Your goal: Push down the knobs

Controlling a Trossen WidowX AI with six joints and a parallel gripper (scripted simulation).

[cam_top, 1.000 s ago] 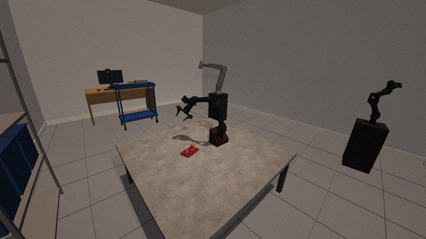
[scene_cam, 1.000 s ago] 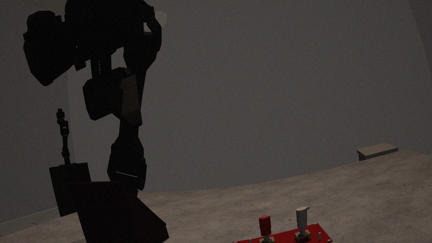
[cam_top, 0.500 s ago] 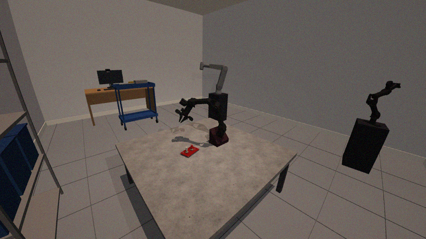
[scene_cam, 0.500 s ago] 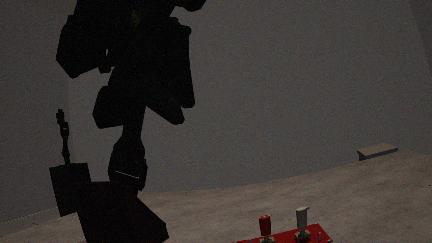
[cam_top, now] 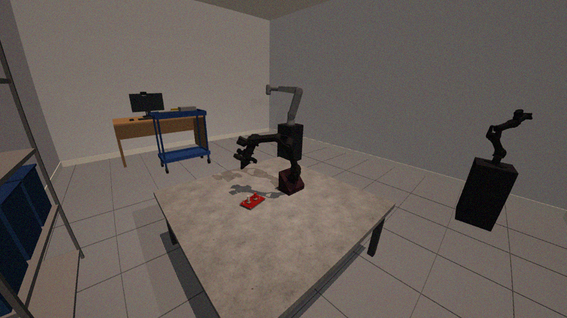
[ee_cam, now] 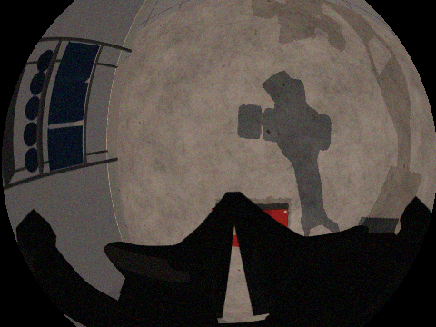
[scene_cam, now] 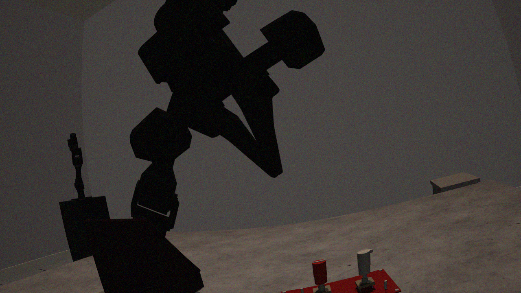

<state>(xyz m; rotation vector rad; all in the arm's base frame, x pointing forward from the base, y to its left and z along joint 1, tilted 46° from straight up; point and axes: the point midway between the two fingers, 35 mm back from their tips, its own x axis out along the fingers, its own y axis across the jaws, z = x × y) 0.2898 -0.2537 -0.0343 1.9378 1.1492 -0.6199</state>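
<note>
The gripper point(scene_cam: 274, 171) hangs in the air with its fingers brought together on nothing, well above the table point(cam_top: 265, 249) and apart from the circuit board point(cam_top: 252, 201). In the exterior view the fingers form a single dark wedge pointing down; the whole arm point(scene_cam: 204, 90) is a black silhouette there, so no detail of its surface can be read.

The wrist view shows the two fingers meeting at their tips with only a thin sliver between them lower down, and just past those tips a small patch of the red board point(ee_cam: 272, 213), mostly covered by the fingers. The arm's shadow point(ee_cam: 297, 140) falls across the table beyond it.

Only the exterior view makes out the knobs: a red knob point(scene_cam: 319, 271) and a grey knob point(scene_cam: 364, 262), both standing tall on their shafts above the board, which is cut off by the bottom of that picture. In the top view the board is a small red patch near the far edge of the table, just beside the arm's base point(cam_top: 290, 182) and toward the left edge from it; its knobs are too small to judge there.

Whether either knob is fully down cannot be read exactly, though both stand clear of the board.
</note>
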